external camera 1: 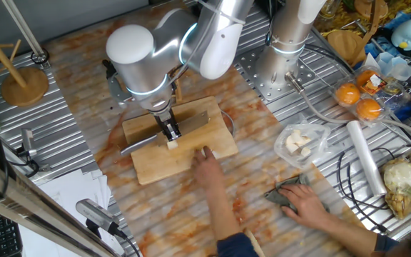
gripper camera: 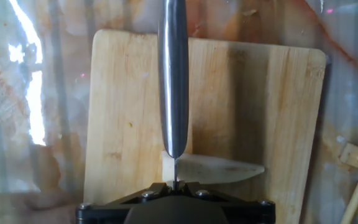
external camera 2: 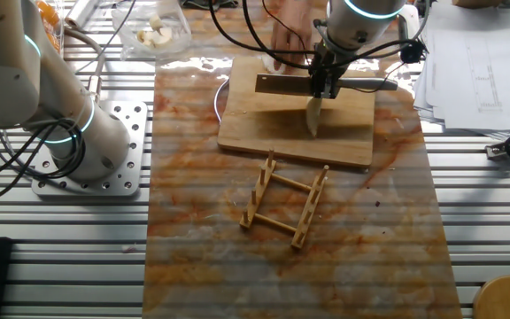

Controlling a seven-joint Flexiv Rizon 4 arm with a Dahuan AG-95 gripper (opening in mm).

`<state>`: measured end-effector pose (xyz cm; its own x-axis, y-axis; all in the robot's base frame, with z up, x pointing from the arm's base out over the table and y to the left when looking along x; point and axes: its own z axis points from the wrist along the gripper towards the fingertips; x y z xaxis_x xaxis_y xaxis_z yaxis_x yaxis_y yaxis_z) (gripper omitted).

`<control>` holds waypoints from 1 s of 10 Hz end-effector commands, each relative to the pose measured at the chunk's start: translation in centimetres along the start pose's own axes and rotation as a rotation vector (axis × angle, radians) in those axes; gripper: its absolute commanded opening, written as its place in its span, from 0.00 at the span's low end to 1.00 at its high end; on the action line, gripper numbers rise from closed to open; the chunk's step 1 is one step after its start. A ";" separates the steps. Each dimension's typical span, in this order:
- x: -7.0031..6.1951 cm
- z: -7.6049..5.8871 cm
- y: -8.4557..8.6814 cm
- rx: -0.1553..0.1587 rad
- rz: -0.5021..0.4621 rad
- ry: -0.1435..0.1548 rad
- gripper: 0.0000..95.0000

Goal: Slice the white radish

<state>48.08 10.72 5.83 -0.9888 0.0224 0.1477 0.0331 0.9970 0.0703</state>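
Black gripper (gripper camera: 174,202) housing fills the bottom edge of the hand view, its fingers closed tight on the blade of a knife (gripper camera: 173,81), whose steel handle runs straight away from the pincer. Directly under the blade, just ahead of the fingers, lies the white radish (gripper camera: 219,169), a pale tapered piece flat on the cutting board (gripper camera: 266,106), its pointed end off to one side of the edge and a short squared stub showing on the other. The blade appears to sit on or in the root near its thick end, though how deep it has gone cannot be told. A person's hand (external camera 1: 207,163) rests on the board close beside the pincer in one fixed view, and that is the main hazard: a sideways slip of the knife on the rounded root could carry the edge toward those fingers. The root is unrestrained, so it could also roll or skid under pressure and leave an uneven slice. Beyond the board stretches a marbled orange-and-white mat (external camera 2: 282,275), with a small wooden rack (external camera 2: 286,206) lying well apart from the pincer. Further out, the person's other hand (external camera 1: 307,205) presses a dark cloth (external camera 1: 282,194), near a clear bag of pale chunks (external camera 1: 300,142) and some oranges (external camera 1: 357,100) on the ribbed metal table (external camera 1: 70,135).
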 end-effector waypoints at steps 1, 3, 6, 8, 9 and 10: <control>-0.4 1.8 0.3 0.000 -0.004 -0.017 0.00; -0.5 3.2 0.3 0.011 -0.028 -0.013 0.00; -0.3 3.6 0.8 -0.020 -0.027 -0.021 0.00; -0.3 3.4 0.8 0.023 -0.060 -0.013 0.00; -0.2 3.3 0.8 0.028 -0.066 -0.011 0.00; -0.2 3.3 0.8 0.023 -0.078 -0.010 0.00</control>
<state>48.08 11.62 4.67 -0.9905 -0.0422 0.1311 -0.0337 0.9972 0.0667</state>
